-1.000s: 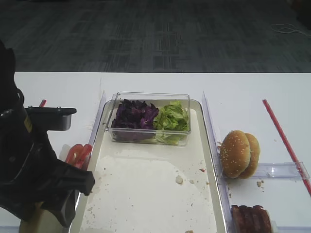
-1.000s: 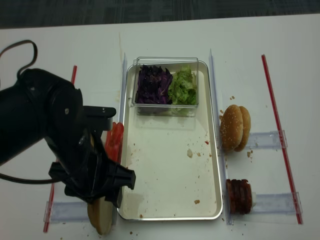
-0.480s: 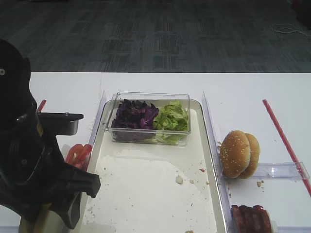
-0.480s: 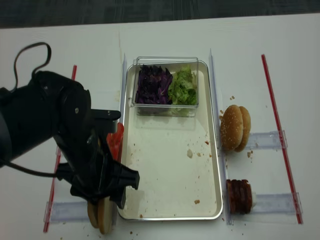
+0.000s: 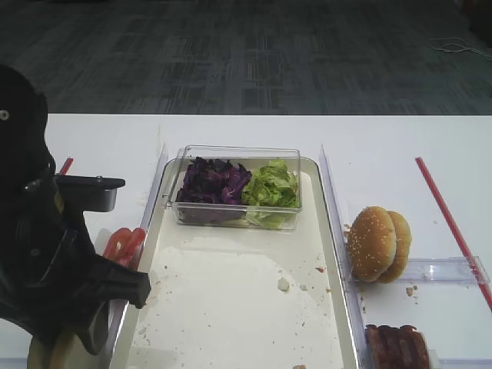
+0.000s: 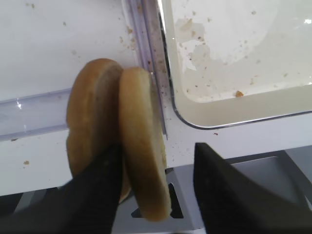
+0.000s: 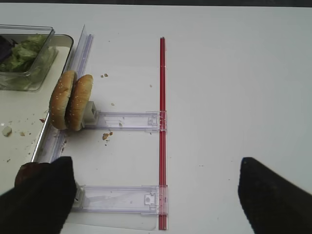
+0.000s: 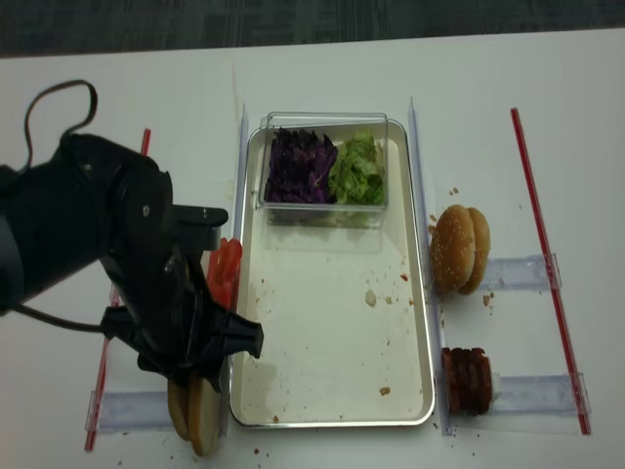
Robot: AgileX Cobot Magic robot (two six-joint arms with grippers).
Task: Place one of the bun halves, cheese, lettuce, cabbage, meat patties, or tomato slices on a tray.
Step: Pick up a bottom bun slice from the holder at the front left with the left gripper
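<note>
Your left claw (image 6: 146,187) points down at the table's (image 8: 322,73) front-left corner, fingers straddling the nearer of two flat bun halves (image 6: 141,165) standing on edge beside the tray (image 8: 332,405); grip unclear. Right claw (image 7: 156,195) spread wide. Two sesame halves (image 8: 457,249).

Even bright overhead light, soft shadows, slightly grainy frames

White tabletop (image 5: 254,131) filled the foreground. Beyond its far edge lay dark grey patterned carpet (image 5: 254,61). A pale cable (image 5: 455,46) trailed on the floor, far right. Even lighting.
</note>
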